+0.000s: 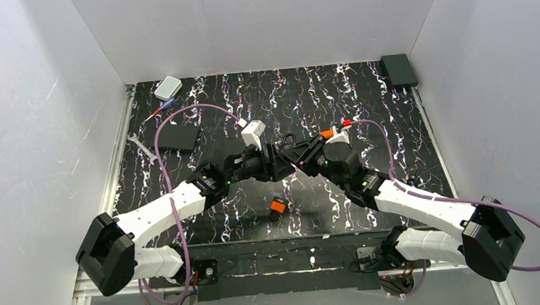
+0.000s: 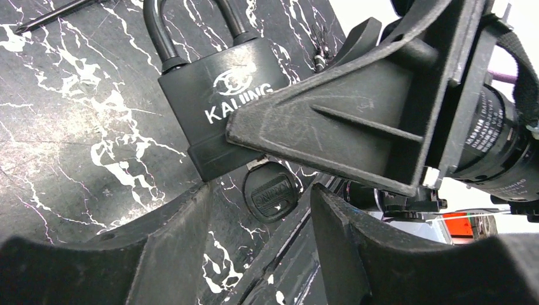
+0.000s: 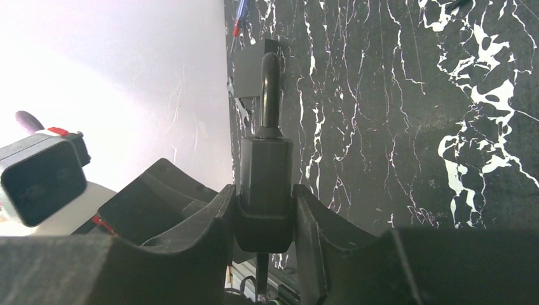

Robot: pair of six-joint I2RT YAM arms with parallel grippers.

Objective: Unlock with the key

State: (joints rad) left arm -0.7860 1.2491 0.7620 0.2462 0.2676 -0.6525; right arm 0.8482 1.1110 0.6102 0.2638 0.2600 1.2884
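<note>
key [image 2: 273,194]: blade is in the base of the black padlock [image 2: 216,108] and only the rounded black head shows just below the body. both shackle legs sit in the body, so i judge it not yet unlocked and the turn is the step in hand. risks: if the left gripper [image 2: 260,190] closes off-centre on the head, it could lever the blade sideways, jamming it or dragging it out. the twist could also spin the padlock, which is pinched only low on its body. a right finger [image 2: 343,133] lies across the padlock face just beside the key head, so the two grippers could knock together as the left one closes or rotates. left gripper: moderately open, fingers [image 2: 171,248] flanking the key head with a gap on each side. no contact visible and it holds nothing. right gripper [image 3: 264,190]: closed narrow on the padlock's flat sides near the base, shackle pointing away from the wrist. a thin dark sliver below the body in the right wrist view is probably the key edge-on. the padlock is held well above the table [image 1: 364,103]. further out: small orange padlock [image 1: 278,207] alone near the front edge, well apart from the grippers. wrench [image 1: 141,147], flat black box [image 1: 178,136] and white box [image 1: 168,87] sit far left, none in the way.
</note>
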